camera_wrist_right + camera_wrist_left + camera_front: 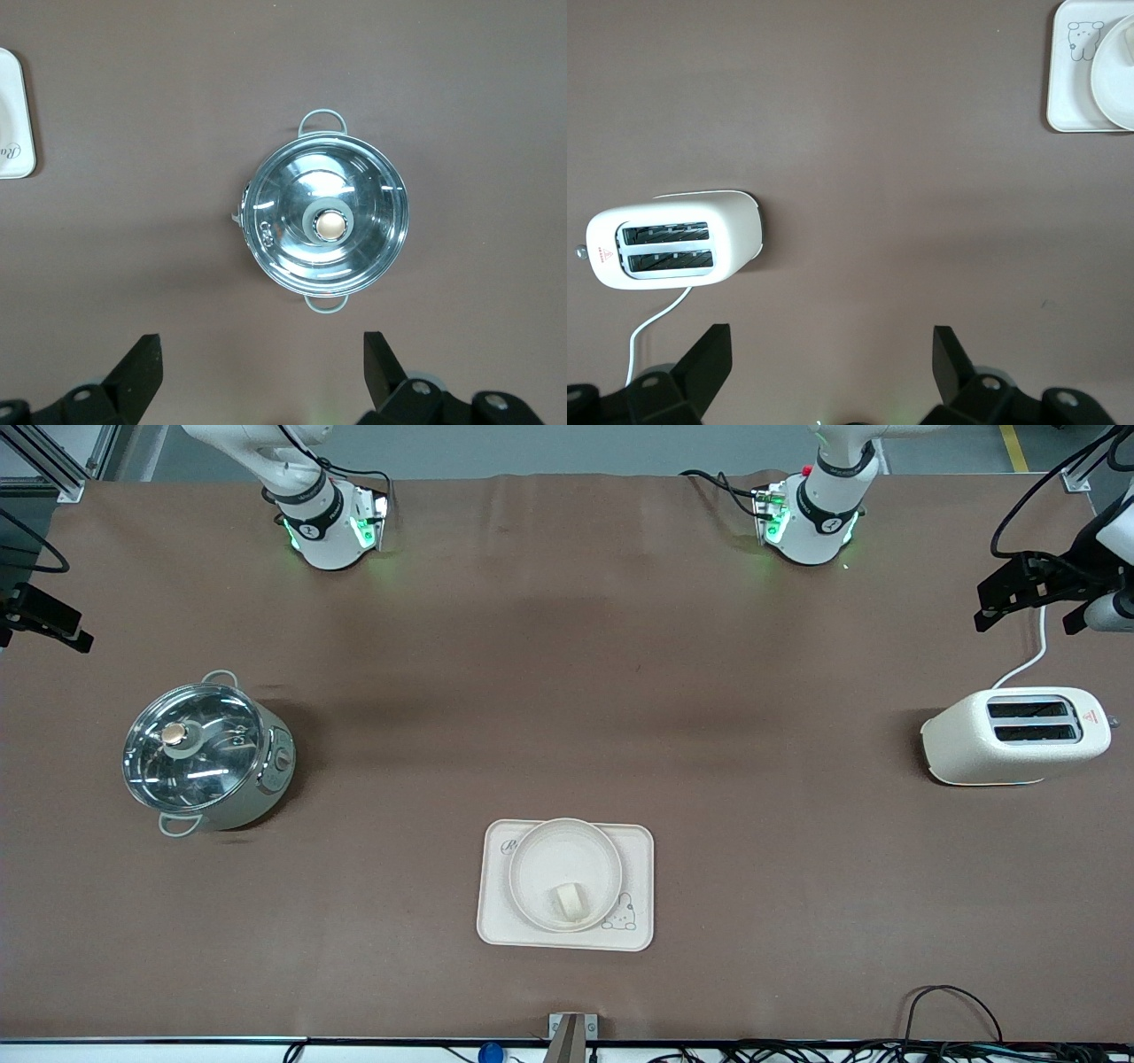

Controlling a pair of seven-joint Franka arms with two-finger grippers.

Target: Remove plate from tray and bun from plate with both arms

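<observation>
With the bun loose at six o'clock on the plate, a tilted lift off the tray could roll it away, while the left gripper over the toaster and the right gripper over the pot hang with fingers spread and empty.

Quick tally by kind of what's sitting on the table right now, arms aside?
Tray: 1
Plate, on the tray: 1
Bun, on the plate: 1
Lidded pot: 1
Toaster: 1
Total: 5
</observation>
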